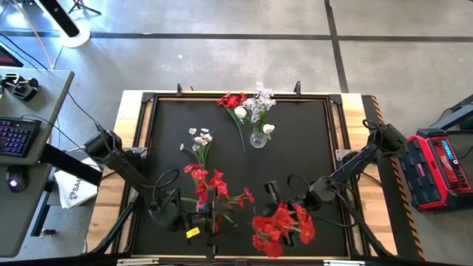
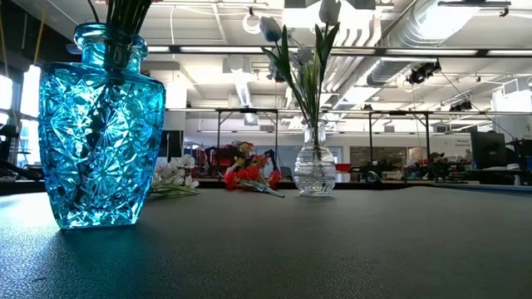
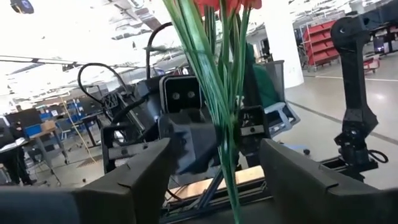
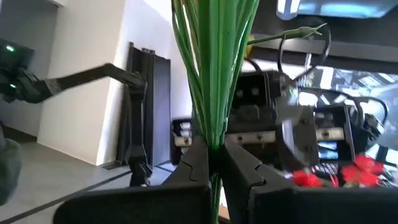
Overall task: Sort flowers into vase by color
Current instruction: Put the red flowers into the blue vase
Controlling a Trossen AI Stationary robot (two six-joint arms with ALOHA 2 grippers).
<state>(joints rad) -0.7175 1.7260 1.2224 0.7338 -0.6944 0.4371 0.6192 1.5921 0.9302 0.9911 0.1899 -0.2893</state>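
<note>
Near table's front edge, well away from clear vase [image 1: 258, 138]: right pincer [image 4: 214, 163] clenched on red flower bunch [image 1: 281, 227] stems. Left pincer [image 3: 214, 177] released, nothing between its fingers. Blue vase [image 2: 100, 124] already holds stems. Advice: keep stems vertical, centre over blue vase mouth, lower slowly, release once seated.

Dark jointed arms, looping black cables
</note>
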